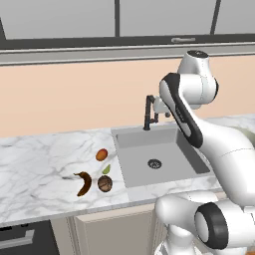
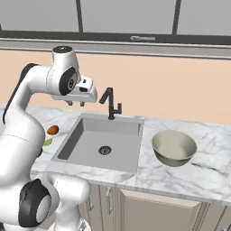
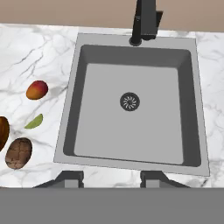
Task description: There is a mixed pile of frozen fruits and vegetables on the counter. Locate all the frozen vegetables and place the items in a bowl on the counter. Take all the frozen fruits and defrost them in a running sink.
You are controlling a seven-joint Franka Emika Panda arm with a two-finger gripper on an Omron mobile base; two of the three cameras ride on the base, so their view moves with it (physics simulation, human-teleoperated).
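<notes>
The claw (image 2: 75, 103) hangs high above the sink (image 2: 116, 133), near the black faucet (image 2: 111, 103), pointing down. Its two dark fingertips (image 3: 70, 178) stand apart with a clear gap between them, and nothing is held between them.

Seen from the hand, the grey rectangular sink (image 3: 83, 65) lies directly below, with its round metal drain (image 3: 130, 101) near the middle and the faucet (image 3: 146, 19) at the back edge. No water is visible in the basin.

To one side of the sink, on the white marble bench (image 1: 35, 159), lie the four food items, close together but mostly apart. The orange-red ball (image 1: 101, 154) is farthest back. The small pale green leaf piece (image 1: 106, 169) lies between it and the brown round ball (image 1: 104, 184). The curved dark brown piece (image 1: 84, 183) lies just beside the brown ball, on the side away from the sink.

On the other side of the sink, the grey-olive bowl (image 2: 157, 149) sits upright on the bench, with nothing visible in it.
</notes>
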